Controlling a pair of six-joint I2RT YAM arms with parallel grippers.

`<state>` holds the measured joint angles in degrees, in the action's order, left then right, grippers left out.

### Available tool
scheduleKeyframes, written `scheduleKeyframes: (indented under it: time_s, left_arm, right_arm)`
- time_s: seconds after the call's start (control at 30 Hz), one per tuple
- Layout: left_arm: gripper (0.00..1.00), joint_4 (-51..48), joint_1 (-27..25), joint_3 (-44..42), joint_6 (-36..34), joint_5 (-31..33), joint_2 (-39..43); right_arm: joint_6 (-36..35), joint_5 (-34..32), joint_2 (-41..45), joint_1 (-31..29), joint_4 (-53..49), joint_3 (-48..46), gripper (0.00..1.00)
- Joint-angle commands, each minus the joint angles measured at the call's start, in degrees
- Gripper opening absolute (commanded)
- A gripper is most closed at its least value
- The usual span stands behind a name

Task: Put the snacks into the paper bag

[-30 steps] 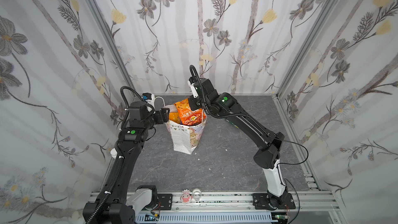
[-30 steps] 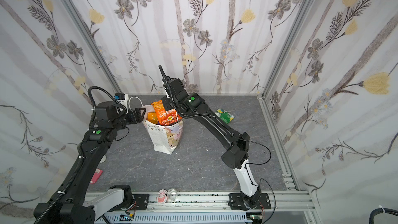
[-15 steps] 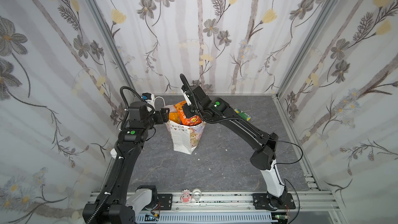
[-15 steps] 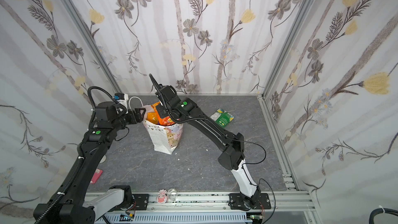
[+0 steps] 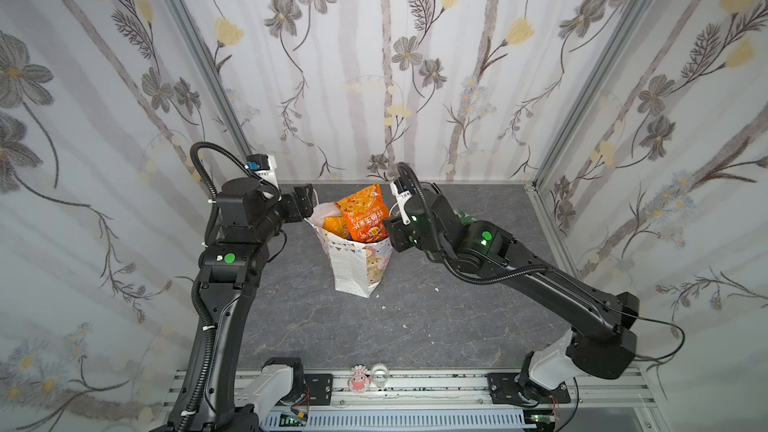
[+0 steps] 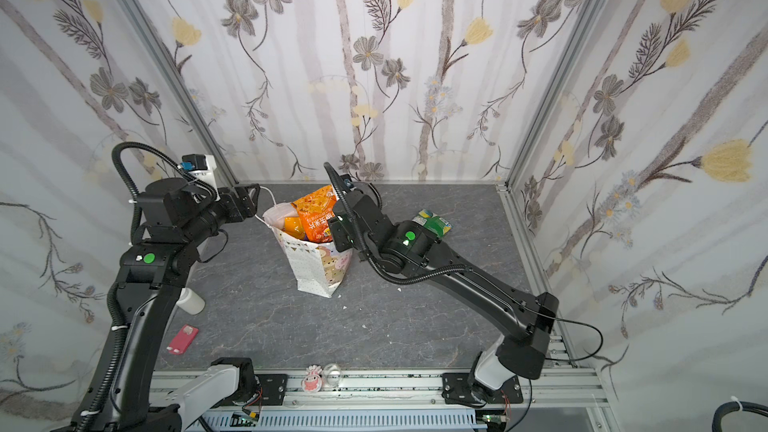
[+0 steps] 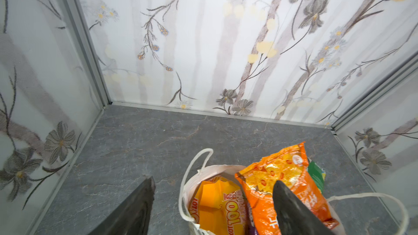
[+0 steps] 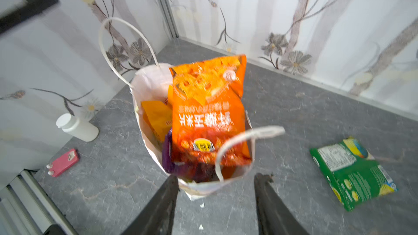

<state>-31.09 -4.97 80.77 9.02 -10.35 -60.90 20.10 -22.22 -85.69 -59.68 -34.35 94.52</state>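
- The right gripper (image 8: 214, 191) has let go of the orange chip bag (image 5: 365, 218) it was carrying a second ago and drawn back to the near side of the paper bag (image 5: 357, 268). Its jaws are now apart and empty, the tips just short of the rim and cord handle.
- The paper bag stands upright mid-table. The chip bag now sits in its mouth with its upper half sticking out, beside a yellow-orange packet (image 7: 217, 202) and a purple packet (image 8: 167, 154) lower down.
- That snack likely counts as delivered, though it may need pushing down.
- The left gripper (image 7: 214, 181) has risen up and away from the bag's far-left rim with its jaws wide, gripping nothing.
- Farthest back, a green packet (image 8: 352, 172) lies flat on the table, well apart from the bag, and is probably next.
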Motion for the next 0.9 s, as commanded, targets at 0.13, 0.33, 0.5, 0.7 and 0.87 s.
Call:
scheduleKeyframes:
  time_s: [0.13, 0.33, 0.5, 0.7, 0.87]
  left_arm:
    - [0.83, -7.46, -13.43, 7.37, -0.42, -0.35, -6.41]
    - [0.83, -6.39, -16.45, 7.82, -1.27, 2.49, -10.98]
    - [0.83, -5.70, -18.91, 10.27, -2.73, 1.71, -15.31]
    - [0.83, -7.68, -22.05, 15.14, -4.55, 3.02, -23.40]
    - [0.81, -10.54, -25.34, 21.16, -5.70, 7.62, -31.76]
  right_arm:
    - [2.62, 5.48, 3.06, 1.50, 19.09, -10.63, 0.64]
    - [1.43, 8.88, -1.57, 4.40, 21.68, -8.12, 0.61]
    - [0.82, 10.05, -2.15, 5.63, 22.87, -7.97, 0.10]
    - [1.24, 12.05, 2.65, 6.22, 27.29, -13.35, 0.00]
    - [2.14, 14.34, 5.08, 7.19, 29.66, -17.45, 0.00]
